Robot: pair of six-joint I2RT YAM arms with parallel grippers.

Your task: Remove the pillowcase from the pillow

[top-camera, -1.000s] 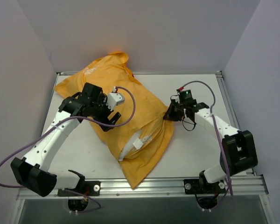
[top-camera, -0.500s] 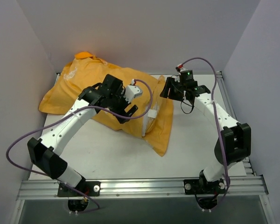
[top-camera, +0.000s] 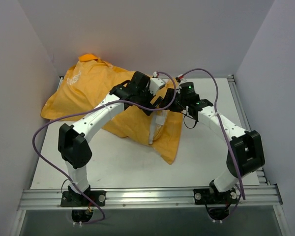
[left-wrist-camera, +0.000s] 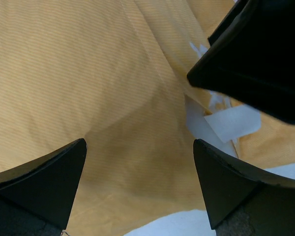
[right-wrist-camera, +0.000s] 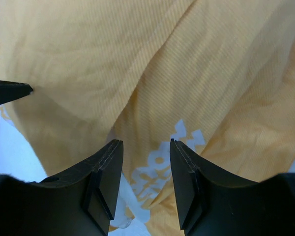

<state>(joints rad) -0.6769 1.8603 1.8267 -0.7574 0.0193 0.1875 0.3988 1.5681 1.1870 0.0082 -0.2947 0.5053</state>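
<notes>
While both pairs of jaws gape (left wider), the pillowcase (top-camera: 81, 98) lies just beneath, ungripped.

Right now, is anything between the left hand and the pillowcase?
Nothing visible. The left hand hangs open directly over bare pillowcase; the right hand sits close beside it, not beneath.

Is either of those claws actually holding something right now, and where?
Left gripper: nothing, jaws wide open above the pillowcase. Right gripper straddles a fold of it; whether it grips cannot be told.
</notes>
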